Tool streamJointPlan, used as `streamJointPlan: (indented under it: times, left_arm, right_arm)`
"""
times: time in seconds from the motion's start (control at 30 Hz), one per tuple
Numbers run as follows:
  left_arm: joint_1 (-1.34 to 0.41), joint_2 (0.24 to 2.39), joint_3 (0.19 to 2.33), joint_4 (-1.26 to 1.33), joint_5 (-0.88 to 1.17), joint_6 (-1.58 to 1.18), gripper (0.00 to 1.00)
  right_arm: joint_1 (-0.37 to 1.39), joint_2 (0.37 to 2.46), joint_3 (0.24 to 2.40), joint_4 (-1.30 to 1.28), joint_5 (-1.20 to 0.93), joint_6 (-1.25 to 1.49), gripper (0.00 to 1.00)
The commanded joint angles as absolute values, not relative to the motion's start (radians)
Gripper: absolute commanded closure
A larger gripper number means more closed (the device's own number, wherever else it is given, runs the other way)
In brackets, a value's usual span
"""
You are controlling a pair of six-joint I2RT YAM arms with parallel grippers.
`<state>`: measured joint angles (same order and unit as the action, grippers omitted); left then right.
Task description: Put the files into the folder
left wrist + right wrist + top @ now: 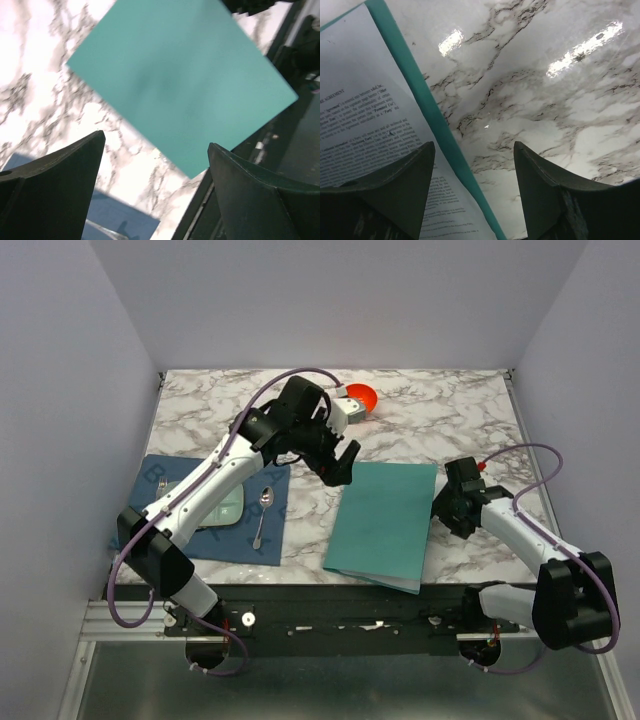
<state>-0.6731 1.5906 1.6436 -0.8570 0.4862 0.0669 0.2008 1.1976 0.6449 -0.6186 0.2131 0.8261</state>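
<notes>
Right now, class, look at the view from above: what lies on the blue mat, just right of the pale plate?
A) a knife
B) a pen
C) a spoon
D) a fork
C: a metal spoon, bowl end pointing away from the arms, lies on the blue mat just right of the plate.

Glossy marble-look table (560, 115), matt teal folder (385, 520), thin printed paper files (360, 75)
</notes>
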Motion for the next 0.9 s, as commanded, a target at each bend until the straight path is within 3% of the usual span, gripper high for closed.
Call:
streamJointPlan:
  times: [0.0,0.23,0.5,0.87]
  left_arm:
    - [-0.64,1.528,1.507,-0.813,0.307,0.124,0.01]
    - [-0.604,1.453,1.332,-0.75,0.242,0.124,0.01]
    - [-0.597,1.407,1.247,-0.719,0.227,0.13,0.01]
    - [-0.592,1.397,1.247,-0.726,0.227,0.132,0.01]
  right_arm:
    - [0.196,1.244,0.627,-0.568,0.181,0.808,0.28]
    - [0.196,1.341,0.663,-0.555,0.201,0.799,0.27]
    - [0.163,1.169,0.776,-0.73,0.422,0.755,0.27]
    - [0.161,1.267,0.746,-0.661,0.288,0.755,0.34]
